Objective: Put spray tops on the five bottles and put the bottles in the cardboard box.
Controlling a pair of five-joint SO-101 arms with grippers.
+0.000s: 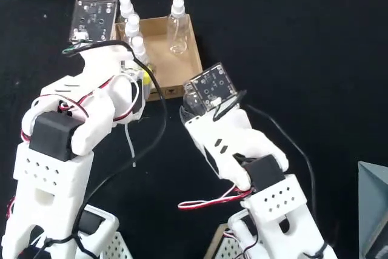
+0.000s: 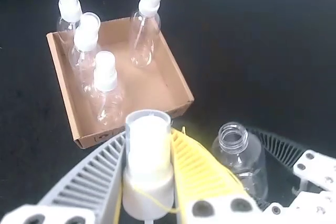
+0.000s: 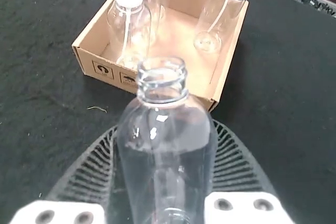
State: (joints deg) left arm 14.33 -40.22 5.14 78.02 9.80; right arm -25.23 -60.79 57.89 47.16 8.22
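Left end effector (image 2: 149,139): clamped on a white spray top (image 2: 148,174), held near the box's front wall.
Right end effector (image 3: 165,145): clamped on an uncapped clear bottle (image 3: 161,85), upright, just beside the spray top.
Cardboard box (image 2: 176,74): on the black bench (image 1: 291,40), with four capped bottles (image 2: 106,90) standing inside.

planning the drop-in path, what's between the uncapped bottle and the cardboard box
Nothing but bare black table separates the uncapped bottle in the right gripper from the cardboard box; the left wrist view shows that stretch.
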